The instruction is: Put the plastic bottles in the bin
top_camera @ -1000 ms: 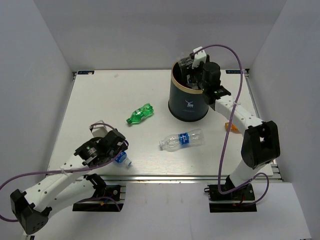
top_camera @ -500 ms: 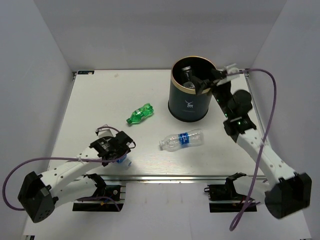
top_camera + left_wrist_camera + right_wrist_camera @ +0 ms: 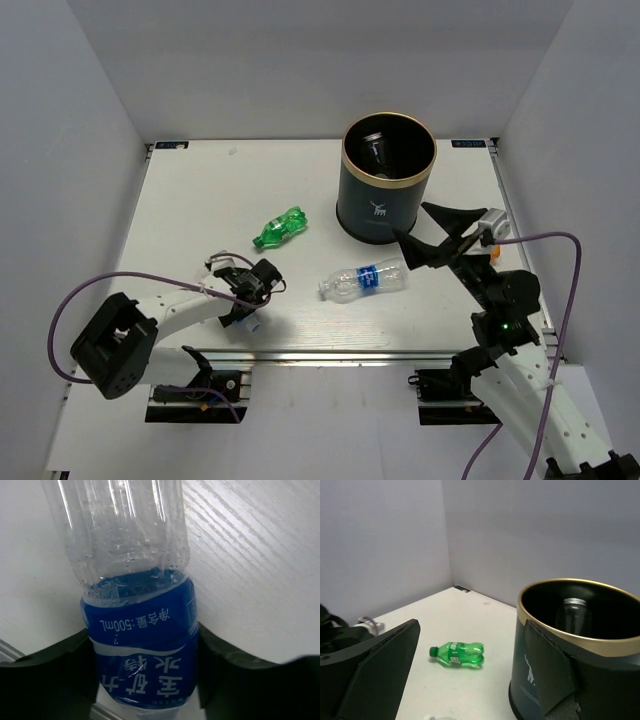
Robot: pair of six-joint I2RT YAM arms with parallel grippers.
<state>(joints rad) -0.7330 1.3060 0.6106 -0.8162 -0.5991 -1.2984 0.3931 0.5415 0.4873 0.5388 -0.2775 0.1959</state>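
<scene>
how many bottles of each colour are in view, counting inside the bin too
clear with blue label: 2 (mid-table bottle, near-edge bottle)
clear, label unseen: 1 (binned bottle, inside the bin)
green: 1 (green bottle)
total: 4

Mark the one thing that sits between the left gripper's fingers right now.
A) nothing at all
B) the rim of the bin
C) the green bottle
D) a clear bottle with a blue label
D: in the left wrist view the left gripper has a finger against each side of the clear bottle with a blue label, while the green bottle lies apart on the table.
</scene>
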